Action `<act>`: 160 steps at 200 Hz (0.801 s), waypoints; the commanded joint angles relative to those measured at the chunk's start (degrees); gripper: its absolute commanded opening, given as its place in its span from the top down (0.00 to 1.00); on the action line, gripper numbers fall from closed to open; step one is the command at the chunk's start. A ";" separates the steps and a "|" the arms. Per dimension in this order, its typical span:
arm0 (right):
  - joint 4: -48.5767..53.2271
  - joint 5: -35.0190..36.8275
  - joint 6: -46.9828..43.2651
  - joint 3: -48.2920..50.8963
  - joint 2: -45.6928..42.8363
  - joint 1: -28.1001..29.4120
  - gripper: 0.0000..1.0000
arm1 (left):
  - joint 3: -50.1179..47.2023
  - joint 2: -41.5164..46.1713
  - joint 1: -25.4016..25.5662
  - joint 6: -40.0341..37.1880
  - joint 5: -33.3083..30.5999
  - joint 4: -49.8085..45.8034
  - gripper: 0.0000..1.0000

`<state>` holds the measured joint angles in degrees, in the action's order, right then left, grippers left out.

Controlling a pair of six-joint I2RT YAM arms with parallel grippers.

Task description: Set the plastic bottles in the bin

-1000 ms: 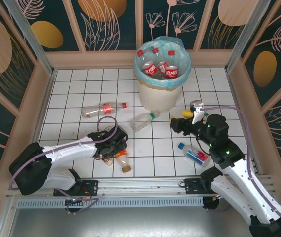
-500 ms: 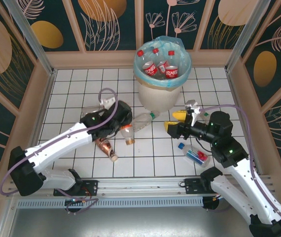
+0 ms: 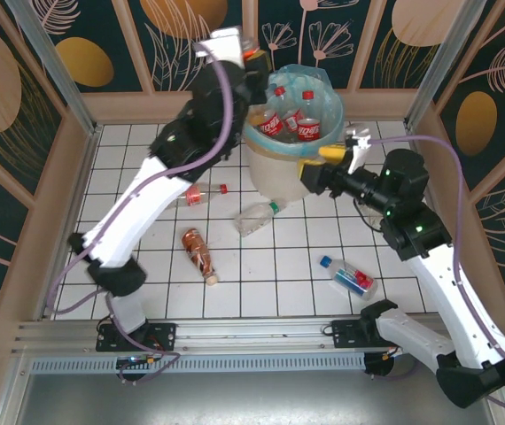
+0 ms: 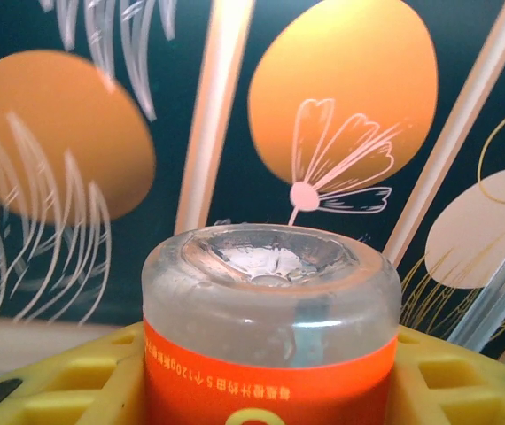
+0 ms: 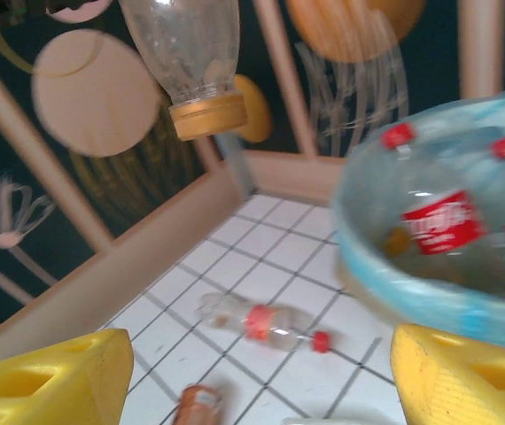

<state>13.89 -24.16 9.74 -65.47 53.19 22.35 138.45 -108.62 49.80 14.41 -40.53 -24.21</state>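
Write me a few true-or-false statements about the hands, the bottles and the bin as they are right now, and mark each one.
1. The left hand holds an orange-labelled bottle. True.
2. The right hand grips a bottle. False: its fingers stand apart with nothing between them.
3. The bin is empty. False: red-capped bottles lie inside it.
4. A brown bottle lies on the white tiles. True.

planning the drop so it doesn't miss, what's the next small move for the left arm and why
Probably nudge the left gripper a touch toward the middle of the bin, then open it. It is shut on the orange-labelled bottle and raised near the bin's left rim, so releasing here might clip the rim.
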 commanded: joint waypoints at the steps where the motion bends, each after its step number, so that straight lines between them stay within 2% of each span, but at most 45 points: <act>1: 2.41 3.06 0.20 -5.12 3.53 -3.68 0.23 | 3.73 -8.24 -0.05 -14.46 1.30 10.81 0.55; 17: 5.07 3.30 -0.05 -9.18 7.32 -6.00 0.22 | 4.69 -11.79 -0.30 -15.80 2.12 17.27 0.55; 35: 5.53 4.54 -0.47 -10.90 9.15 -7.78 0.22 | 7.44 -15.65 -1.12 -15.03 3.13 19.93 0.55; 58: 4.57 7.15 -1.24 -9.91 8.90 -8.27 0.22 | 9.06 -18.83 -2.58 -10.47 6.15 18.12 0.57; 108: 4.23 7.80 -0.56 -6.94 6.82 -8.79 0.22 | 3.57 -19.09 -2.97 -3.71 12.48 14.77 0.55; 123: 4.08 7.90 -0.31 -6.00 5.63 -8.77 0.22 | 2.39 -19.00 -3.00 -2.85 13.13 13.88 0.48; 140: 4.45 8.19 -0.37 -5.63 4.84 -8.81 0.22 | 1.45 -18.63 -2.96 -2.28 13.24 13.11 0.23; 160: 4.74 8.52 -0.52 -5.46 4.14 -8.77 0.22 | 0.11 -17.53 -2.98 -1.79 12.50 14.11 0.13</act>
<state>18.70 -16.91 9.30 -71.48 59.02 13.91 139.70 -128.95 46.72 10.81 -28.51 -11.00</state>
